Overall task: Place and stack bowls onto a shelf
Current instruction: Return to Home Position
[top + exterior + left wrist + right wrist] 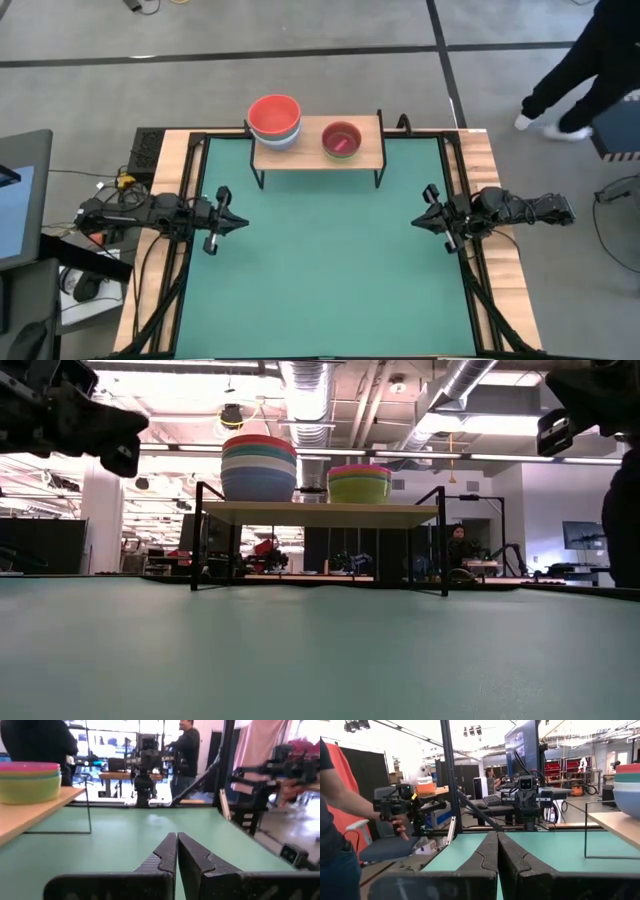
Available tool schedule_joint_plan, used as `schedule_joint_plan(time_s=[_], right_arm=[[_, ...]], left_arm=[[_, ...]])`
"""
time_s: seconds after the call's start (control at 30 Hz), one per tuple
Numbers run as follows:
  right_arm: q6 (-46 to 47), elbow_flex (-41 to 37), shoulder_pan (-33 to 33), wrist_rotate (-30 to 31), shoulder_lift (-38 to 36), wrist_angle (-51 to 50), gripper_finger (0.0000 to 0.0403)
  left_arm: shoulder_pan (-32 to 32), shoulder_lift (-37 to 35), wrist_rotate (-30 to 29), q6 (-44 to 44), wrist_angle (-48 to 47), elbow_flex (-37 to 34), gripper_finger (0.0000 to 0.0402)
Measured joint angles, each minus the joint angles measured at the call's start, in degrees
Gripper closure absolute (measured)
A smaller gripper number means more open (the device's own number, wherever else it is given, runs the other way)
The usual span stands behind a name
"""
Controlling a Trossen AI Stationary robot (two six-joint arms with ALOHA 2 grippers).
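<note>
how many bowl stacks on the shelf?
2. A larger stack, red on top, at the shelf's left end in the high view; a smaller stack, pink on top, to its right. Each may hide more inside.

No writing can be read in any view.
The bowls (274, 118) and the shelf (305, 156) show plain colours without legible print. A screen (14, 208) off the left edge of the surface (320, 270) and a monitor (521, 747) in the room behind are too small to read.
</note>
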Motion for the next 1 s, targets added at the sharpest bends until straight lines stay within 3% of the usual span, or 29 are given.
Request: schedule_joint_plan(time_s=[0.43, 0.57, 0.7, 1.0], right_arm=[[2.4, -0.1, 0.0, 0.1, 0.0, -2.1, 0.0382], [4.9, -4.1, 0.0, 0.1, 0.0, 1.1, 0.0382], [6.3, -4.4, 0.2, 0.2, 0.4, -2.6, 0.0382], [2.9, -4.5, 0.4, 0.2, 0.0, -0.9, 0.0382]], left_arm=[[0.0, 0.1, 0.6, 4.3, 1.2, 0.0, 0.0401], [0.0, 0.1, 0.6, 4.3, 0.3, -0.1, 0.0401], [0.0, 0.1, 1.0, 4.7, -1.0, -0.1, 0.0401], [0.0, 0.1, 1.5, 4.3, -4.5, -0.1, 0.0401]])
